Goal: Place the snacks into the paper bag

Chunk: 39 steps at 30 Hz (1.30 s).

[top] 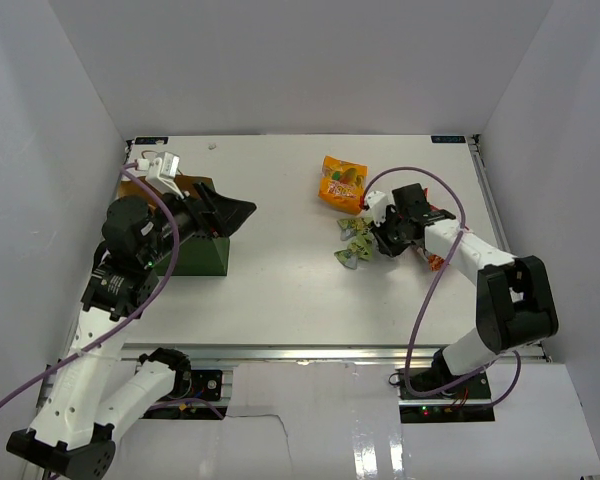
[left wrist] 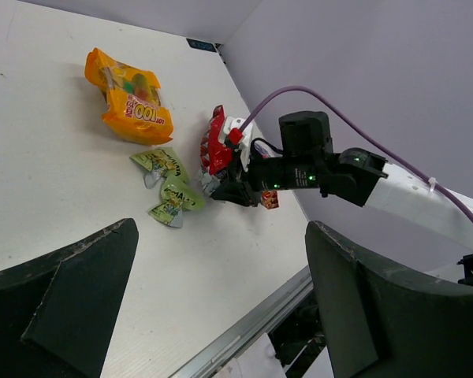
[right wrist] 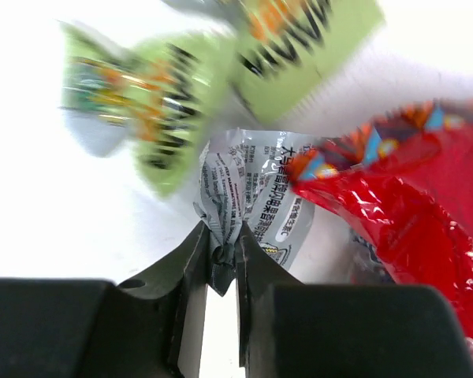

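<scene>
My right gripper (right wrist: 223, 240) is shut on the crimped end of a silver sachet (right wrist: 248, 193), low over the table. A red crinkly chip bag (right wrist: 414, 193) lies against it on the right. Two green sachets (right wrist: 154, 106) lie just beyond. In the top view the right gripper (top: 380, 238) is at this pile, near the green sachets (top: 352, 247), and an orange-yellow pouch (top: 342, 183) lies behind. The dark green paper bag (top: 195, 258) stands at the left. My left gripper (top: 230, 214) is open and empty beside the bag's top.
An end of the red chip bag shows under the right arm's wrist. The table's metal front rail (left wrist: 252, 327) runs along the near edge. White walls close in the back and both sides. The right arm's purple cable (top: 425, 290) loops over the table.
</scene>
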Each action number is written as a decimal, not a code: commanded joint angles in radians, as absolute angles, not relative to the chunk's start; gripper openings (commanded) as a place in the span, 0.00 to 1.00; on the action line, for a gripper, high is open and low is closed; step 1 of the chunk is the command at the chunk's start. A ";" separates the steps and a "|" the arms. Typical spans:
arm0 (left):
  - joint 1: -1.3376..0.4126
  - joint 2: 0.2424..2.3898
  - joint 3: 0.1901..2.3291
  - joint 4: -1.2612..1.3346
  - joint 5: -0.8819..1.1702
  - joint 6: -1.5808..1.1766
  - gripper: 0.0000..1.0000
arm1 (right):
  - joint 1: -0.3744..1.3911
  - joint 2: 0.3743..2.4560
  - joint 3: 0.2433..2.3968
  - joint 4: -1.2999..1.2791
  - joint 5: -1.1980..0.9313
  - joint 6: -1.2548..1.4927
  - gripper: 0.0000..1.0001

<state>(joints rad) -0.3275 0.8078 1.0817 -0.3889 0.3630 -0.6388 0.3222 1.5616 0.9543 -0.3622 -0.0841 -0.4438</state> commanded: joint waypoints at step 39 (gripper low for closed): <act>-0.325 0.707 1.295 -0.267 0.340 -0.661 0.98 | 0.919 2.151 2.181 0.180 -0.564 0.118 0.50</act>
<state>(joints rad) -0.3275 0.6754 1.3037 -0.2417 0.3286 -0.6521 0.9260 2.2009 2.1822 0.1593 -0.5713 0.1516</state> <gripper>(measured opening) 0.976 0.486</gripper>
